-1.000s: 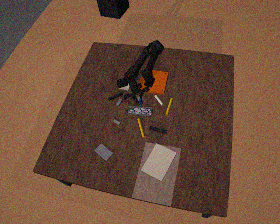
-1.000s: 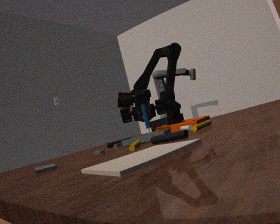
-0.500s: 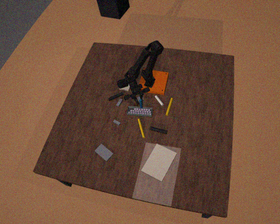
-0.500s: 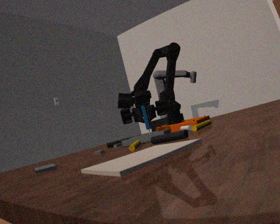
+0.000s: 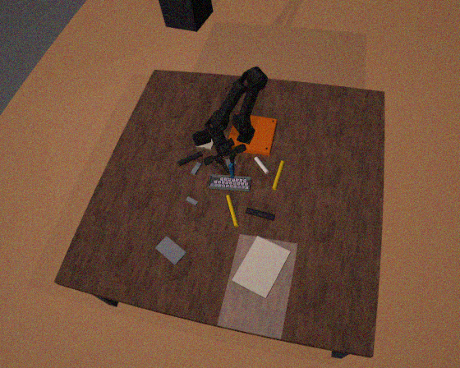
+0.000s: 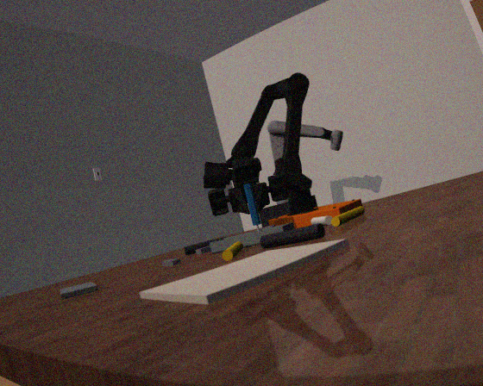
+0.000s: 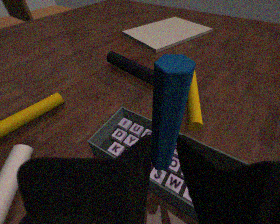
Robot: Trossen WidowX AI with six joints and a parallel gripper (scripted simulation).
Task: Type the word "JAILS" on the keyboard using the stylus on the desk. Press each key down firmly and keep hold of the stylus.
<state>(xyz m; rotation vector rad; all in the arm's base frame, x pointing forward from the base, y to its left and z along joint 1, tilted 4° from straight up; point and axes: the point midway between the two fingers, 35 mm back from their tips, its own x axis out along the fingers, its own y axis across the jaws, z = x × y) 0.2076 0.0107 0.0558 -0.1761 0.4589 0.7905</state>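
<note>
My gripper [image 5: 230, 161] [image 6: 250, 199] [image 7: 163, 140] is shut on a blue stylus [image 5: 232, 167] [image 6: 252, 206] [image 7: 169, 110] and holds it upright. Its tip points down at the far edge of the small grey keyboard [image 5: 230, 183] [image 6: 235, 240] [image 7: 103, 135] with white letter keys. In the wrist view the stylus stands over the middle of the keyboard, near the key W. The tip itself is hidden behind my fingers there. I cannot tell whether the tip touches a key.
Two yellow sticks [image 5: 232, 210] [image 5: 278, 175], a white stick [image 5: 260, 164] and two dark bars [image 5: 259, 213] [image 5: 190, 158] lie around the keyboard. An orange plate [image 5: 263, 135] holds the arm's base. A white pad [image 5: 261, 265] and grey blocks [image 5: 170, 250] lie nearer the front.
</note>
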